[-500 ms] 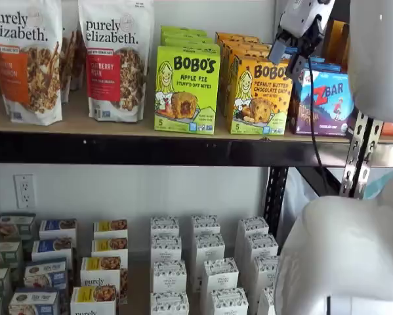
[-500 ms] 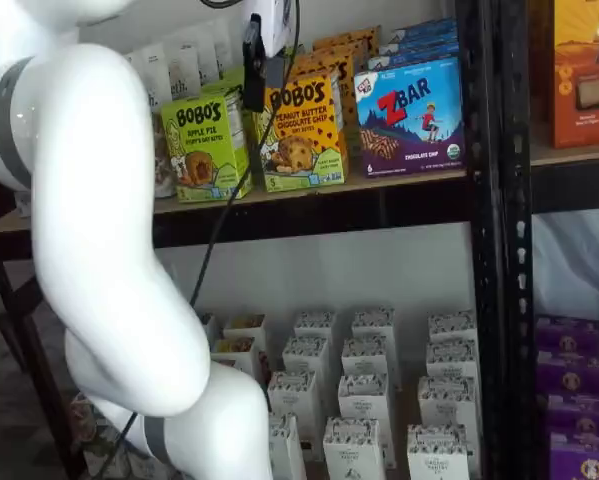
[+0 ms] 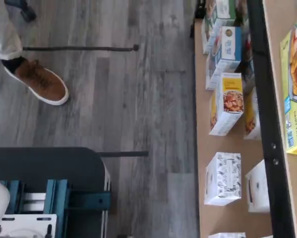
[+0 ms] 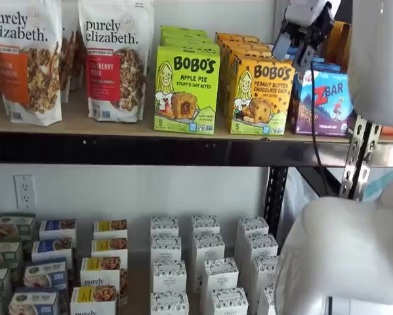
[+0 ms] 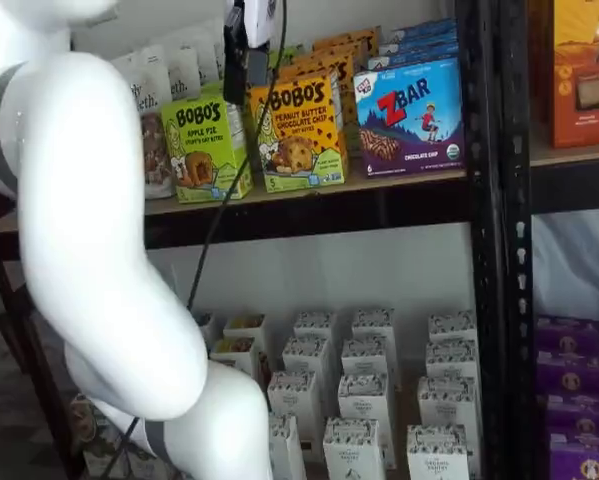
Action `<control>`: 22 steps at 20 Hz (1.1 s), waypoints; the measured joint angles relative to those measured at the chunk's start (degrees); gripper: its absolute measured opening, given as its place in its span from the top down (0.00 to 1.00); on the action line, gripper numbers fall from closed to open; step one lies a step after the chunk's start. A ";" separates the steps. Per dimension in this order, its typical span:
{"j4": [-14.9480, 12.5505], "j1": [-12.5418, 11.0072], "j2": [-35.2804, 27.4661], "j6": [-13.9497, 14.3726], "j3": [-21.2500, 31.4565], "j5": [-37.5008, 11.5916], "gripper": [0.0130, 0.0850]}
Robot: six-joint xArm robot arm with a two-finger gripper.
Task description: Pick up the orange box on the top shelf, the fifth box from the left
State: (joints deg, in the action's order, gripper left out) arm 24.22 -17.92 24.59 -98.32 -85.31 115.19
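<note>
**Currently: Fingers Hovering Above the Orange Carton, Nothing Held**

Presently the orange-yellow Bobo's Peanut Butter Chocolate Chip carton is standing upright at the front edge of the tan wooden top shelf, which is carrying a black metal front rail. This orange box is showing in both shelf views, its printed face turned outward. A lime-green Bobo's Apple Pie carton is sitting just beside it on one side, and a blue ZBar Chocolate Chip carton is sitting just beside it on the other. Further rows of matching orange cartons are lining up behind the front one.

The white-bodied gripper with black fingers is hanging above and slightly to the ZBar side of the orange carton, apart from it, with a black cable trailing down beside it. In a shelf view the fingers are appearing side-on against the upper corner of the carton; the gap is not plainly visible there, yet the fingers are standing wide apart and are gripping nothing.

Two white purely elizabeth granola pouches are occupying the same shelf further along. Small white cartons are filling the lower level.

The wrist view is looking down on grey wood-plank flooring and a brown shoe.
</note>
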 joint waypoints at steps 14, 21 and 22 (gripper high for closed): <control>0.40 0.52 5.74 -0.18 6.83 -16.34 0.00; 0.15 -0.11 3.19 -0.77 3.67 -17.01 0.00; -0.02 -0.02 2.79 -0.78 3.28 -17.40 0.00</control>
State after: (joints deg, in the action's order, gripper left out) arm 24.19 -17.93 27.37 -99.10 -82.03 97.79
